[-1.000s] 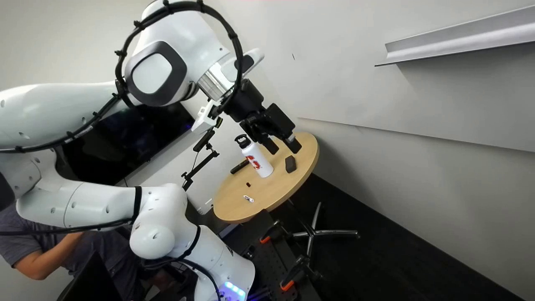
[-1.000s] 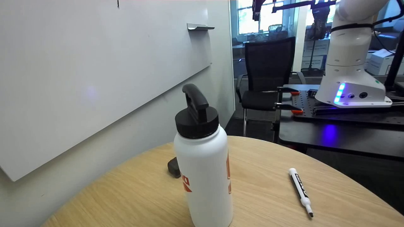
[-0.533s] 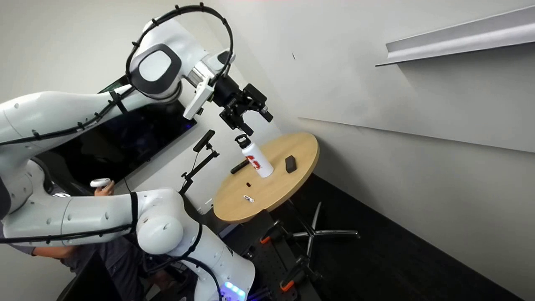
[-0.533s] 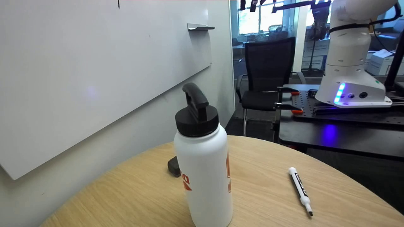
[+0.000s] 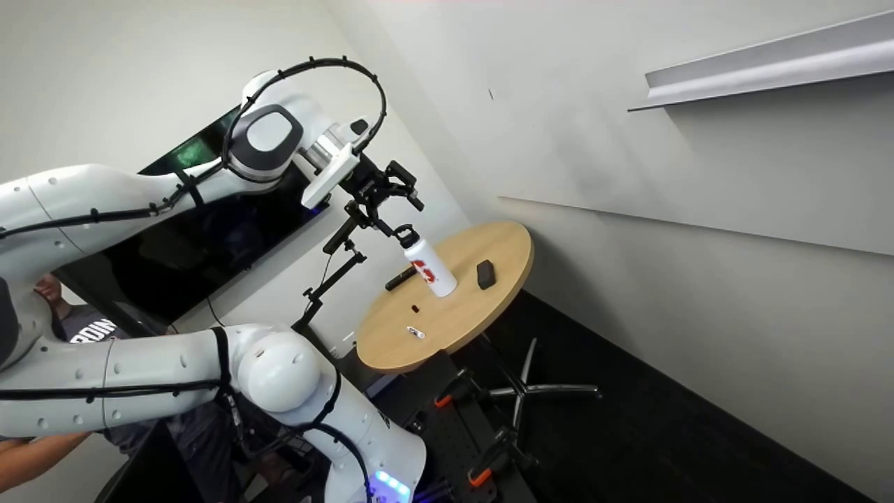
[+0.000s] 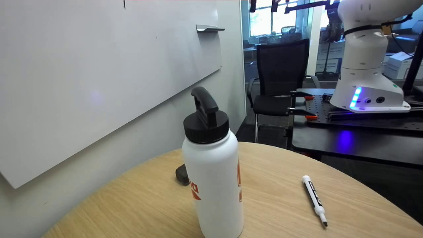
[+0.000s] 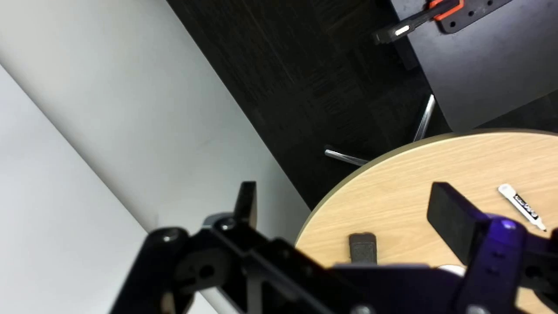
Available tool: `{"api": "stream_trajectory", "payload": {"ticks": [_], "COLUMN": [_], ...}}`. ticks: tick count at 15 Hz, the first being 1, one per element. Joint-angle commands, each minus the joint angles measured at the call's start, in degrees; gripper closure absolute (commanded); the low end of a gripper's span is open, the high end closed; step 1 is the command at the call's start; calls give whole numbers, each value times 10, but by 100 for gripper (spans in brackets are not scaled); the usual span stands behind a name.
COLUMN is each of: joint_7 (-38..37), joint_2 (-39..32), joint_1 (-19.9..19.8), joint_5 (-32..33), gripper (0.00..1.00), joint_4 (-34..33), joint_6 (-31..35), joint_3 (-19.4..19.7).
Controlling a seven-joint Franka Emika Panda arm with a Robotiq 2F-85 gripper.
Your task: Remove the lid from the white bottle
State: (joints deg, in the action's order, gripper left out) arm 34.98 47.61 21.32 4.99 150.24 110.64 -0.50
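Observation:
The white bottle (image 5: 429, 267) stands upright on the round wooden table, with red print on its side. It also shows in an exterior view (image 6: 214, 178). Its black lid (image 5: 406, 236) with a loop handle is on; the lid also shows large in an exterior view (image 6: 205, 130). My gripper (image 5: 403, 217) is open and empty, high up, apart from the lid. Its finger tips reach the top edge of an exterior view (image 6: 263, 6). In the wrist view the gripper (image 7: 344, 196) is spread wide. There, only a white sliver (image 7: 452, 269), likely the bottle, shows; the lid is hidden.
The table (image 5: 447, 321) also bears a dark block (image 5: 485, 274), a white marker (image 5: 415, 332), a small dark piece (image 5: 415, 308) and a dark cylinder (image 5: 399, 279). A black stand (image 5: 342, 236) rises beyond it. A wall (image 5: 628, 237) runs beside the table.
My gripper has moved left and slightly up in an exterior view, looks smaller there, and is now just above the lid in that picture. It stays open. The bottle has not moved.

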Motion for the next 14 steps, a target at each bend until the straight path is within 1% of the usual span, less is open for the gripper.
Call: {"api": "stream_trajectory", "payload": {"ticks": [1, 3, 4, 5, 7, 9, 12, 14], "joint_7": [9, 12, 2, 8, 32, 54, 66, 82], "joint_2": [0, 1, 0, -6, -34, -70, -142, -197], "joint_1": [-4, -5, -17, -9, 19, 52, 95, 110], "joint_5": [-3, -3, 10, 9, 4, -8, -15, -6], "gripper": [0, 0, 0, 0, 0, 0, 0, 0], "joint_4": [-1, 0, 3, 3, -7, -25, -68, -106], "joint_6": [-1, -1, -4, 9, 35, 66, 119, 156], "joint_3": [-2, -1, -5, -6, -20, -46, -90, -113]}}
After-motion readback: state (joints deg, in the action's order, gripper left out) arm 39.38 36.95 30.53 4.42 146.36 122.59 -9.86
